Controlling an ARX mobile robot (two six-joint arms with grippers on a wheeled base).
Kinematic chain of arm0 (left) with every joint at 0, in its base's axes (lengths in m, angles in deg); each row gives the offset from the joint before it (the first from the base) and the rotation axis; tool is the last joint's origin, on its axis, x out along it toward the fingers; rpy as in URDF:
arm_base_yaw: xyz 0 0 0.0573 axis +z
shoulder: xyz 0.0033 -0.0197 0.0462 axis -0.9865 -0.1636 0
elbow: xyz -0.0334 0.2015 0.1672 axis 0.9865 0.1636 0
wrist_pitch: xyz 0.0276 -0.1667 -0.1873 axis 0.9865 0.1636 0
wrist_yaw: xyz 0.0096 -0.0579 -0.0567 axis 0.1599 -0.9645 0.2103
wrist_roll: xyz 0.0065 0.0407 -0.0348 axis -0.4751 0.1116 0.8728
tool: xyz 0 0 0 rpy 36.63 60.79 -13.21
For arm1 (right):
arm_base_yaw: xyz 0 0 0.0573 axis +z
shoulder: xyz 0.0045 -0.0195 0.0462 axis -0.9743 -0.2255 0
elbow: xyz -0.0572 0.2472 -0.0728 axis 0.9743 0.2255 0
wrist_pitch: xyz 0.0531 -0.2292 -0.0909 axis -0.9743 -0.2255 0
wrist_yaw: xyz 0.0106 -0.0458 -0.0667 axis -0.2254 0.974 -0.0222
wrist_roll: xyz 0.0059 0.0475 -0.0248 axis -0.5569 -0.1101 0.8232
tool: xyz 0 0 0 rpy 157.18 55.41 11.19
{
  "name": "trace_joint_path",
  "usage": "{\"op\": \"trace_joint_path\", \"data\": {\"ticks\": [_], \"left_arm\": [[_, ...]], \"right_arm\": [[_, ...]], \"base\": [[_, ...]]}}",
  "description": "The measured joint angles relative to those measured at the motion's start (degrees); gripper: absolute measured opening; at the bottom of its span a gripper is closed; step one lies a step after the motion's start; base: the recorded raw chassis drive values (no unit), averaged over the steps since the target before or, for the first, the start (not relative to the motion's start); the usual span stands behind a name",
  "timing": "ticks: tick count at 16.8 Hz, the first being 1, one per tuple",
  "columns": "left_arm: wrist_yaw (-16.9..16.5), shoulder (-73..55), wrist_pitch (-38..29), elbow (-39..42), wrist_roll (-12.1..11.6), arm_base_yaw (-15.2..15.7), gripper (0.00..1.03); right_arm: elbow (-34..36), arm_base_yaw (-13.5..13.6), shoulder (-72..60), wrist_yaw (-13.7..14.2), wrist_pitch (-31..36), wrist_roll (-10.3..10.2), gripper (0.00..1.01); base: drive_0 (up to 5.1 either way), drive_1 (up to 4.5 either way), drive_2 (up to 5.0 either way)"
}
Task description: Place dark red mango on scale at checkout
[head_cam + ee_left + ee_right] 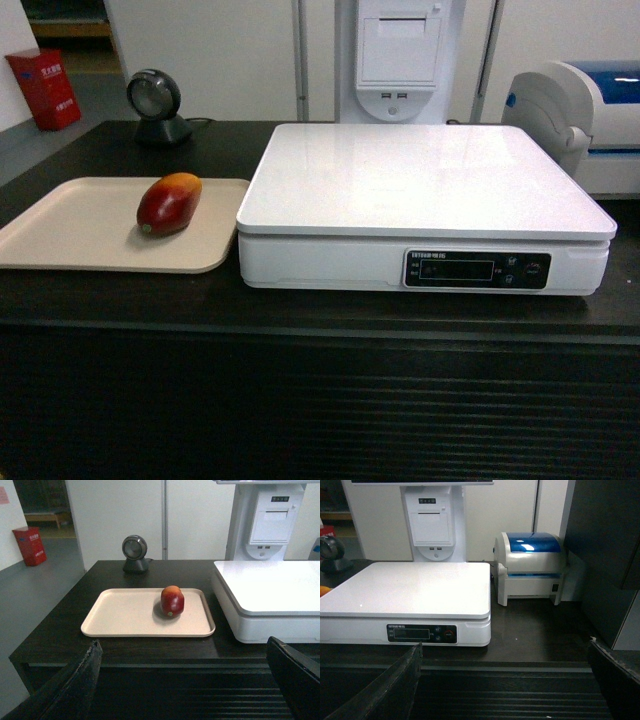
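The dark red mango (168, 203) lies on a beige tray (70, 228) at the left of the black checkout counter (320, 312); the left wrist view also shows the mango (172, 600) on the tray (125, 617). The white scale (420, 180) stands to the tray's right with a bare platform, and its display panel (421, 633) faces me. My left gripper (182, 647) hangs open in front of the counter's ribbed front, well short of the mango. My right gripper (504, 650) is open too, in front of the counter, right of the scale (410, 587). Neither gripper shows in the head view.
A round black scanner (155, 105) stands behind the tray. A white receipt printer tower (400, 55) rises behind the scale. A white and blue label printer (530, 567) sits at the right, beside a dark wall panel (605, 555). A red box (45, 88) is on the floor, far left.
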Motion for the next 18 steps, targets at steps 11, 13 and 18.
{"op": "trace_joint_path", "data": {"ticks": [11,13,18], "left_arm": [[0.0,0.0,0.0,0.0,0.0,0.0,0.98],[0.0,0.0,0.0,0.0,0.0,0.0,0.98],[0.0,0.0,0.0,0.0,0.0,0.0,0.98]], "right_arm": [[0.0,0.0,0.0,0.0,0.0,0.0,0.98],[0.0,0.0,0.0,0.0,0.0,0.0,0.98],[0.0,0.0,0.0,0.0,0.0,0.0,0.98]], "base": [[0.0,0.0,0.0],[0.0,0.0,0.0],[0.0,0.0,0.0]]}}
